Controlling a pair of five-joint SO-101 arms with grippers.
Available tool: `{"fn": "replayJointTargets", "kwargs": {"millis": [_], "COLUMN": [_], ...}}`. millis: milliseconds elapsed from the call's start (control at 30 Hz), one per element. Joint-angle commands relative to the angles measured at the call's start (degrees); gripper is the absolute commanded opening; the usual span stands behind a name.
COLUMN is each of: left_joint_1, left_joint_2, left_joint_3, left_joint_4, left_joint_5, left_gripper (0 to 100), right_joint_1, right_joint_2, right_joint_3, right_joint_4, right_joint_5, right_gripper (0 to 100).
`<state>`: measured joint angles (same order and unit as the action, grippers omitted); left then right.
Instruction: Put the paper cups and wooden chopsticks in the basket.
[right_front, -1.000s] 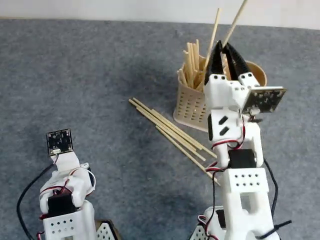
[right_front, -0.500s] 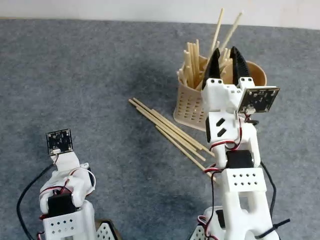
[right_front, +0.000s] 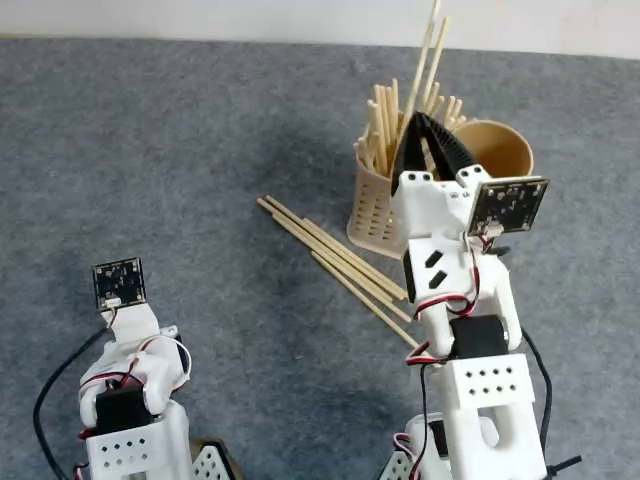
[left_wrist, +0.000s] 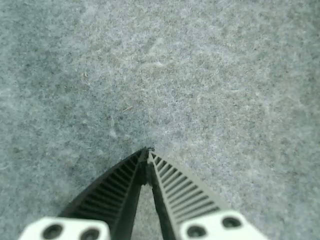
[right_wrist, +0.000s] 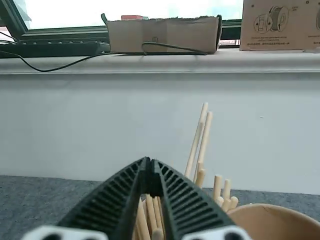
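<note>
Though basket (right_front: 375, 215) holds most chopsticks (right_front: 383, 120), loose bundle (right_front: 335, 258) outstanding; paper cup (right_front: 500, 150) posn unclear; L gripper (left_wrist: 146, 151), R gripper (right_front: 422, 117) jaws pressed together.

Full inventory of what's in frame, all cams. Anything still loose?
basket: one, cream, far right part of the table.
chopsticks in the basket: a bunch, light wood, standing; two taller ones lean out the top.
loose chopsticks: about five, light wood, lying on the mat beside the basket.
paper cup: one, brown, right of the basket in the high view; inside it or not, cannot tell.
mat: one, grey, covers the table.
cardboard boxes: two, brown, on the sill behind.
left tool: black, shut, over bare mat.
right tool: black, shut, above the basket.
</note>
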<state>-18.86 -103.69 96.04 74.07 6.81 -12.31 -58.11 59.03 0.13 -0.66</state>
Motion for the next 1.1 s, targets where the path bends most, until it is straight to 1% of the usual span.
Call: {"fn": "replayJointTargets", "kwargs": {"millis": [0, 100, 267, 400, 500, 633, 833, 967, 1067], "left_joint_1": [1.36, 1.36, 1.36, 1.36, 1.36, 1.36, 1.36, 1.36, 1.36], "left_joint_2": [-0.66, -0.66, -0.66, -0.66, -0.66, -0.66, -0.66, -0.66, -0.66], "left_joint_3": [1.1, 1.1, 1.1, 1.1, 1.1, 1.1, 1.1, 1.1, 1.1], "left_joint_4": [0.44, 0.44, 0.44, 0.44, 0.44, 0.44, 0.44, 0.44, 0.44], "left_joint_5": [0.0, 0.0, 0.0, 0.0, 0.0, 0.0, 0.0, 0.0, 0.0], "left_gripper": [1, 1, 1, 1, 1, 1, 1, 1, 1], "right_joint_1": [-0.4, -0.4, -0.84, -5.58, -10.68, -18.15, -26.24, -28.18, -27.74], "right_joint_2": [-1.89, -2.68, -6.9, -8.31, -8.31, -8.31, -5.67, 3.65, 11.82], "right_joint_3": [-1.19, -5.14, -12.44, -18.59, -21.41, -22.2, -22.11, -22.46, -22.64], "right_joint_4": [4.79, 12.79, 30.29, 42.42, 49.27, 55.69, 61.41, 66.15, 67.91], "right_joint_5": [-0.53, -0.7, -0.53, -0.53, 0.62, 7.3, 13.01, 15.21, 15.12], "right_gripper": [0.5, 0.5, 0.5, 0.9, 1.0, 1.0, 1.0, 2.0, 7.4]}}
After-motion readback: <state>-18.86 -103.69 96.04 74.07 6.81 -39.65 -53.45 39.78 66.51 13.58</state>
